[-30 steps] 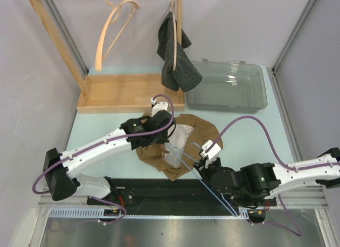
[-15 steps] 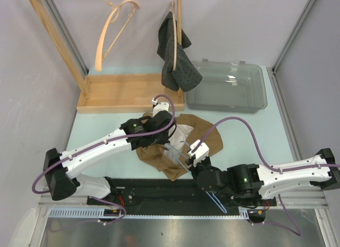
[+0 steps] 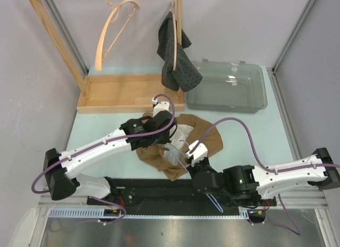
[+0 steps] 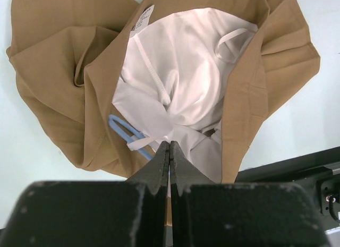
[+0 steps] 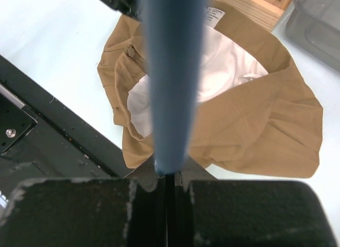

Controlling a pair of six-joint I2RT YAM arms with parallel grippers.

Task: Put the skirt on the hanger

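Note:
The tan skirt (image 3: 204, 131) with white lining lies crumpled in the middle of the table, waist opening facing up. My left gripper (image 3: 169, 134) is shut on the white lining at the waist edge (image 4: 175, 98), jaws pressed together (image 4: 169, 145). My right gripper (image 3: 194, 163) sits at the skirt's near edge, shut on the thin blue hanger (image 5: 172, 71). The hanger's far end reaches into the skirt opening, where a blue loop (image 4: 125, 131) shows against the lining. The hanger's other end pokes out under the right arm (image 3: 215, 201).
A wooden rack (image 3: 130, 93) stands at the back left with a wooden hanger (image 3: 109, 34) and a dark grey garment (image 3: 178, 61) hanging from it. A clear plastic bin (image 3: 228, 87) sits at the back right. A black rail (image 3: 159, 191) runs along the near edge.
My right arm has moved left toward the skirt, carrying the blue hanger so its tip now lies in the waist opening. The left arm has stayed put.

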